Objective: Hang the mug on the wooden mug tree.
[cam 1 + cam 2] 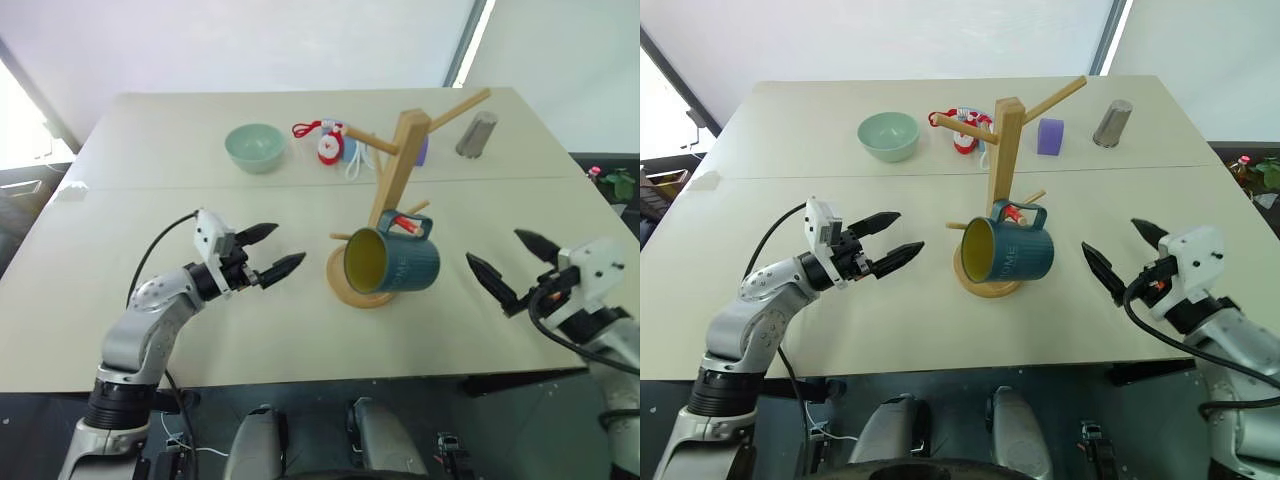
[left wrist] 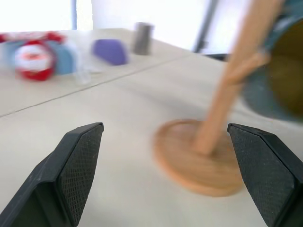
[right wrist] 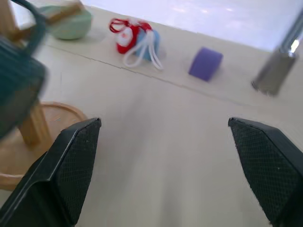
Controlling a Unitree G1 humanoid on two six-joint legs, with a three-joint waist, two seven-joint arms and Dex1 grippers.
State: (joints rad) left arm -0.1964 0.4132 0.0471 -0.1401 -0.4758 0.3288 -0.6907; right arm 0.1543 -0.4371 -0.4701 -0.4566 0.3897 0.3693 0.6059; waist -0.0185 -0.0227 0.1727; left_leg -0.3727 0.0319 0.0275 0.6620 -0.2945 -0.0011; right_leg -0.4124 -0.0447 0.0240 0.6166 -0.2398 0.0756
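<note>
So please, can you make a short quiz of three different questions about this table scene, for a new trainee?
1. True or false: the mug hangs by its handle on a peg of the wooden mug tree.
2. The right gripper is: A) shut on the mug, B) open and apart from it, C) shut on the pale green bowl.
3. Fill in: the left gripper is ____, holding nothing.

Key: 1 true; 2 B; 3 open.

Beige table (image 1: pixel 150 200) before pale blinds (image 1: pixel 250 40)
</note>
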